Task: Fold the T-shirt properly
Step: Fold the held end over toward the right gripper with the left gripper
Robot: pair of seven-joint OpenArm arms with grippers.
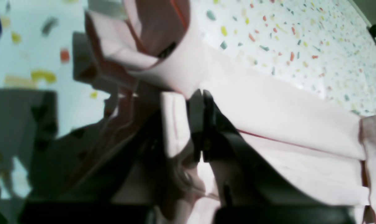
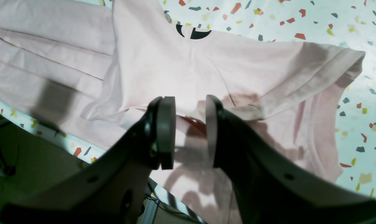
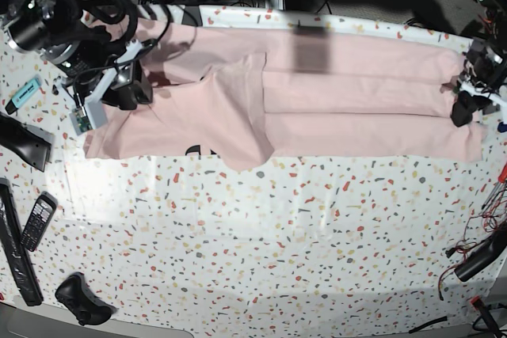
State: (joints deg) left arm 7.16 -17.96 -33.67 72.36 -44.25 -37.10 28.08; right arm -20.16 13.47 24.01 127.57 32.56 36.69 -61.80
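Base view, T-shirt (image 3: pixel 317 108) stretched between left tool (image 3: pixel 462 108), right tool (image 3: pixel 131 93)

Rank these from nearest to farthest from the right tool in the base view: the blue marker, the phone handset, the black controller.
From the right tool on the T-shirt:
1. Blue marker, off the shirt's end near the table edge.
2. Phone handset, farther along that edge.
3. Black controller, at the corner.
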